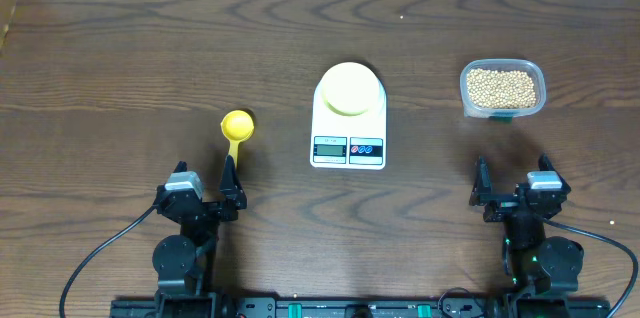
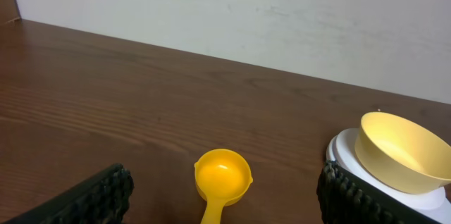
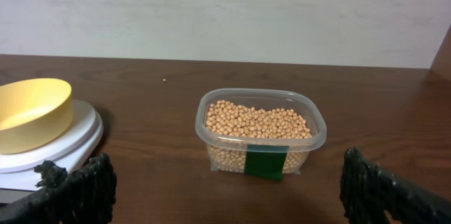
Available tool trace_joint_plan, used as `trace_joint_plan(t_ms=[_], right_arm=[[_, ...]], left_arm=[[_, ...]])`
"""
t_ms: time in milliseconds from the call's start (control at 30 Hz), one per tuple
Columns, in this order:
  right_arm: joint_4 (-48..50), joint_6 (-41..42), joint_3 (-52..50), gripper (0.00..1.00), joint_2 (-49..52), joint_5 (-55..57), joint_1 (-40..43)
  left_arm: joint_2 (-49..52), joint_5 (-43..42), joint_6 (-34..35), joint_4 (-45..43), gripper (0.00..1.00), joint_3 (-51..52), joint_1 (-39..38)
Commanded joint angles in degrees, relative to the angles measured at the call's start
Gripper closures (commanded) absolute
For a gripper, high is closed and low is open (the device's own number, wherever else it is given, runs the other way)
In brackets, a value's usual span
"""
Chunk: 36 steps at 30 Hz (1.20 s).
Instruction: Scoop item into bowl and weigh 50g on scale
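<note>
The pale yellow bowl (image 1: 348, 88) (image 2: 403, 150) (image 3: 29, 113) stands empty on the white scale (image 1: 349, 136) (image 2: 343, 146) (image 3: 77, 136) at the table's middle. Tan beans (image 1: 501, 87) (image 3: 257, 121) fill a clear tub (image 1: 532, 70) (image 3: 261, 152) at the back right. A yellow scoop (image 1: 236, 130) (image 2: 222, 179) lies left of the scale, cup away from me. My left gripper (image 1: 206, 184) (image 2: 222, 199) stands open just short of the scoop's handle, nothing between its fingers (image 2: 106, 194). Well short of the tub, the right gripper (image 1: 513, 182) (image 3: 232, 192) is open and empty.
A pale wall (image 2: 282, 20) rises behind the table's far edge. Black cables (image 1: 95, 258) run from both wrists toward the near edge. Bare wood lies between scoop, scale and tub.
</note>
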<state>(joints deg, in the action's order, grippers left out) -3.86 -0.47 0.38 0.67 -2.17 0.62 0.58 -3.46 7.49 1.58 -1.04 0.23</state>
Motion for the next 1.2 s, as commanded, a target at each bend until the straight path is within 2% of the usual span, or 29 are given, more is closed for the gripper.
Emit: trace_joint_plan(t_ms=[0, 733, 1167], right_arm=[[-0.26, -0.02, -0.09, 0.01, -0.35, -0.35, 0.46], [-0.26, -0.02, -0.09, 0.01, -0.35, -0.33, 0.46], [-0.26, -0.02, -0.09, 0.01, -0.35, -0.35, 0.46]], left_arm=[[-0.24, 0.11, -0.33, 2.27, 0.14, 0.81, 0.20], [-0.24, 0.11, -0.28, -1.07, 0.14, 0.55, 0.20], [-0.24, 0.13, -0.31, 1.03, 0.14, -6.10, 0.20]])
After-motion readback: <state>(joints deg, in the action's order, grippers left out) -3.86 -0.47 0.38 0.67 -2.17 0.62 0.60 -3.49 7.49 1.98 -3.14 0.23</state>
